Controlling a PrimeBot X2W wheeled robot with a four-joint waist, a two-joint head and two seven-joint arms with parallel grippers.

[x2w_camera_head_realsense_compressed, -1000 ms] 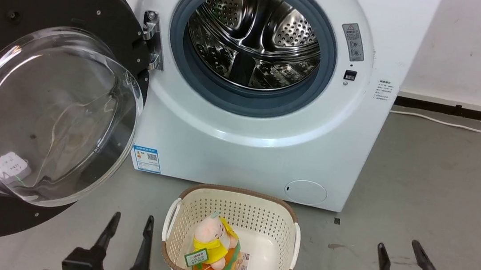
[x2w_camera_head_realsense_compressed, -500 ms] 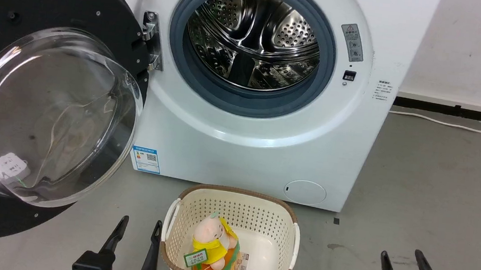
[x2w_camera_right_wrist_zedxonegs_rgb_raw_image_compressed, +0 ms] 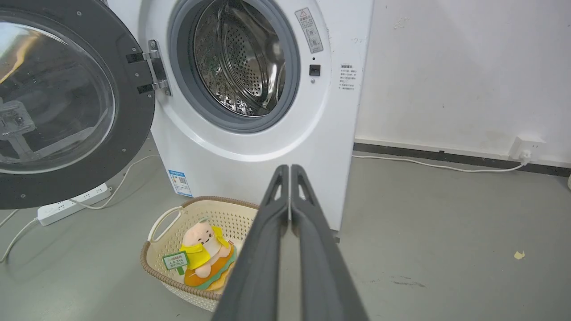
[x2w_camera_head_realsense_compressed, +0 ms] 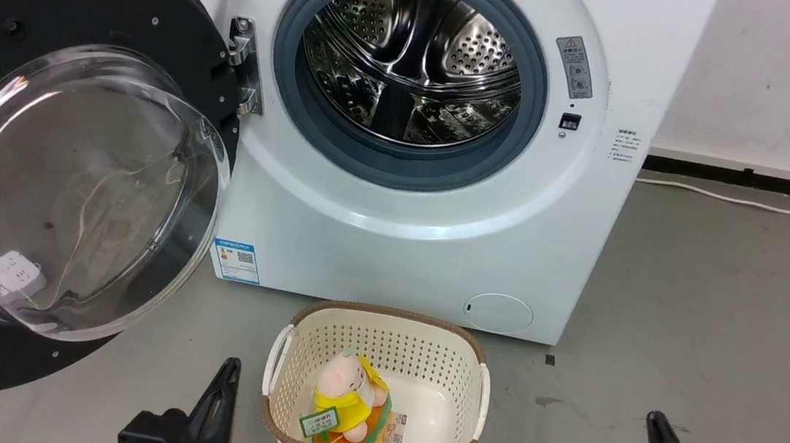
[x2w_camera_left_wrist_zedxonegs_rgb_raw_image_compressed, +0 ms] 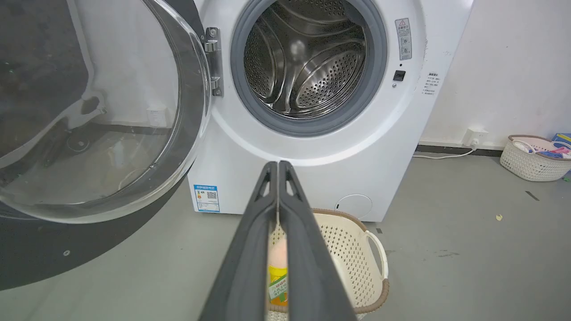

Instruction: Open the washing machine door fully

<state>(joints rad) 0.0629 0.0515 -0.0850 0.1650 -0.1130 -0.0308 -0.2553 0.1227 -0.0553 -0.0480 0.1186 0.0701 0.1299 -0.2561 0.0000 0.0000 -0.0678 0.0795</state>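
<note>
Grey floor (x2w_camera_head_realsense_compressed: 689, 282) is running back to a white wall, where the washing machine (x2w_camera_head_realsense_compressed: 399, 251) is standing with its steel drum (x2w_camera_head_realsense_compressed: 412, 62) lying exposed. The washing machine door (x2w_camera_head_realsense_compressed: 70, 173) is hanging swung far out to the robot's left on its metal hinge (x2w_camera_head_realsense_compressed: 242, 66), its bulging glass centre facing the camera, so the opening is looking all but done; whether the hinge is sitting at its stop I cannot tell. Trouble, I am judging, is waiting mostly on the left: an arm rising or a waist turning that way is risking a knock on the rim or glass, which could send the door swinging back toward the drum, and a sideways drift is risking a shove to the cream basket (x2w_camera_head_realsense_compressed: 385, 314) holding a plush toy (x2w_camera_head_realsense_compressed: 347, 393). A power strip (x2w_camera_right_wrist_zedxonegs_rgb_raw_image_compressed: 73, 204) is lying on the floor below the door, so rolling closer is risking catching it. The left gripper (x2w_camera_left_wrist_zedxonegs_rgb_raw_image_compressed: 277, 164) is hovering low just beside the basket, fingers pressing together on nothing, with the door's lower rim hanging up and to its left, near but apart. The right gripper (x2w_camera_right_wrist_zedxonegs_rgb_raw_image_compressed: 290, 168) is likewise pinching together on nothing, well apart from the door, beyond the basket.
</note>
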